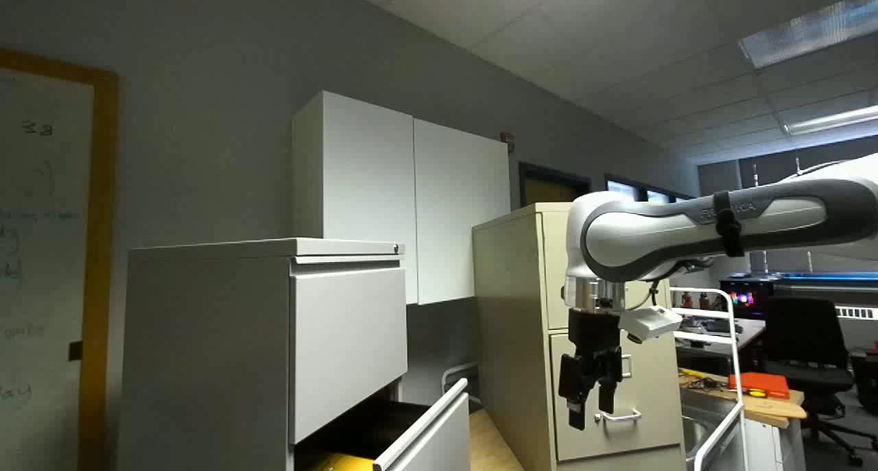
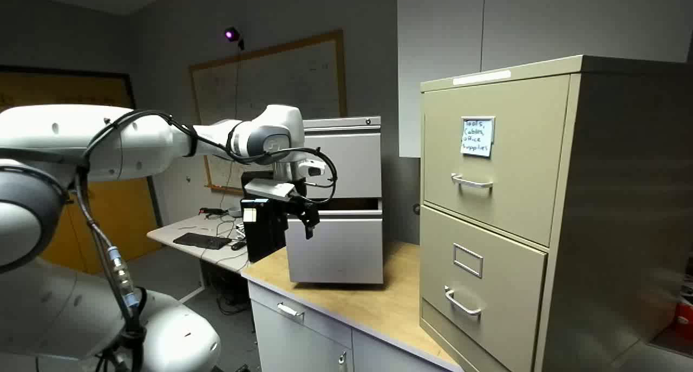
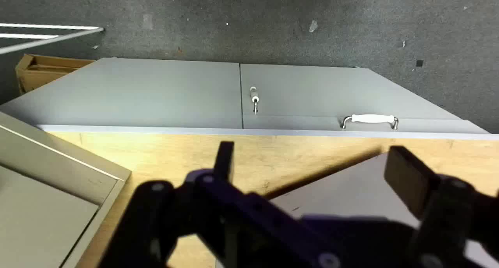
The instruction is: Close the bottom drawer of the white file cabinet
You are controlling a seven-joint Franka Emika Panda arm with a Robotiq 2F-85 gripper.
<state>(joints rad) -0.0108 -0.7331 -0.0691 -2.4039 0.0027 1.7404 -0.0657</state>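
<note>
A wood-topped counter (image 2: 403, 263), fronted by grey doors (image 3: 167, 92), is seen beneath the furniture. The white robot arm (image 1: 658, 238) is held nearly level, with its wrist directed downward. A beige cabinet (image 2: 487, 198) is placed near the white file cabinet (image 1: 206, 361), with a gap kept between the two, and a white two-door cupboard (image 1: 370, 197) is hung higher up, behind them. The white file cabinet is set on the wooden surface of the counter. Its upper drawer (image 1: 350, 334) is pushed in flush with the body; below that, the bottom drawer (image 2: 341, 253) is pulled well out, its dark inside exposed and its flat front carried just above the wood. The gripper (image 1: 592, 411) is pointed down in mid-air, apart from the drawer front, and is seen against the beige cabinet in an exterior view; in the wrist view its fingers (image 3: 407, 182) are parted widely. Something yellow (image 1: 343, 463) is partly shown inside the bottom drawer, too cut off to be named. A white handle (image 3: 372, 118) is fixed to the counter's front, a handwritten card (image 2: 477, 136) is mounted on the beige cabinet, and a small dark lock (image 2: 368, 121) is fitted at the white file cabinet's top corner.
</note>
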